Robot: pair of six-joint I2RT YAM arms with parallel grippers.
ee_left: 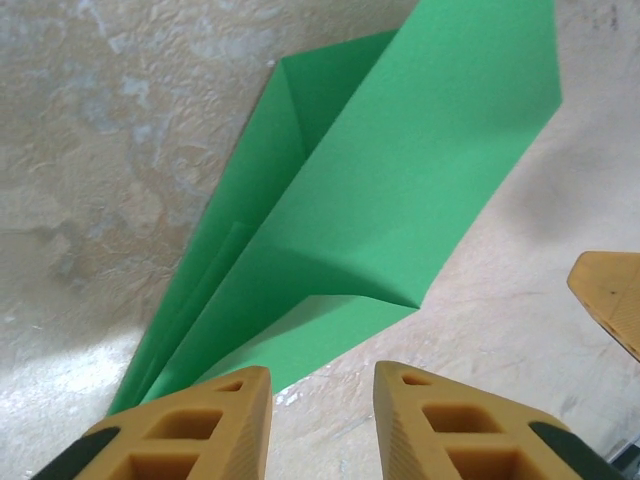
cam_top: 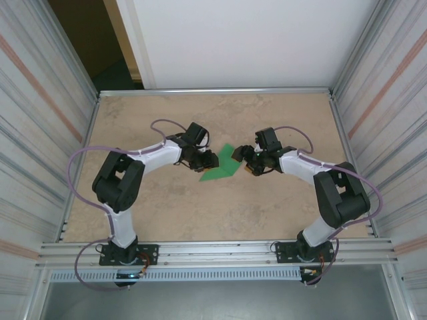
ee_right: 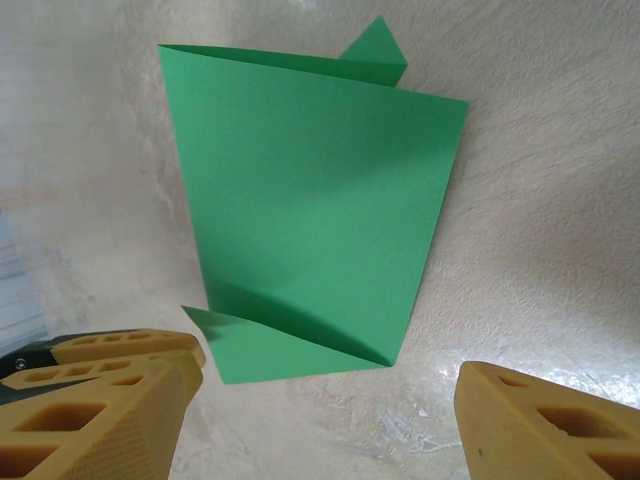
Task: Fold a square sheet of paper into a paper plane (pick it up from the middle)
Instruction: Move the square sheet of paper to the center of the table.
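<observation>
**Two grippers flank a half-made plane at mid-table**

The paper plane (cam_top: 223, 167) lies flat near the middle of the table (cam_top: 147, 213). It is bright green, already creased lengthwise and layered, but one end is broad and blunt, so I judge the folding unfinished. The left gripper (cam_top: 207, 160) sits at its 9 o'clock and the right gripper (cam_top: 245, 160) at its 3 o'clock, both low and close to the paper's edges.

In the left wrist view the paper plane (ee_left: 380, 190) fans from a narrow end at 7 o'clock to a wide end at 1 o'clock, with one flap folded over along the centre crease. The left gripper (ee_left: 320, 425) has its jaws only narrowly parted and nothing between them; the paper's narrow end runs up to the 7 o'clock finger (ee_left: 190, 440), though whether they touch I cannot tell. A yellow fingertip (ee_left: 610, 300) at 3 o'clock is probably the other arm's.

In the right wrist view the paper plane (ee_right: 310, 220) lies at 12 o'clock from the right gripper (ee_right: 320, 420), whose jaws stand wide apart and empty — one finger (ee_right: 540, 420) at 5 o'clock, its mate at 7 o'clock.

The placement looks deliberate: one arm at each end lets one pin the thin sheet while the other lifts or presses a flap. Paper this light will likely slide or spring open unless it is held down.
</observation>
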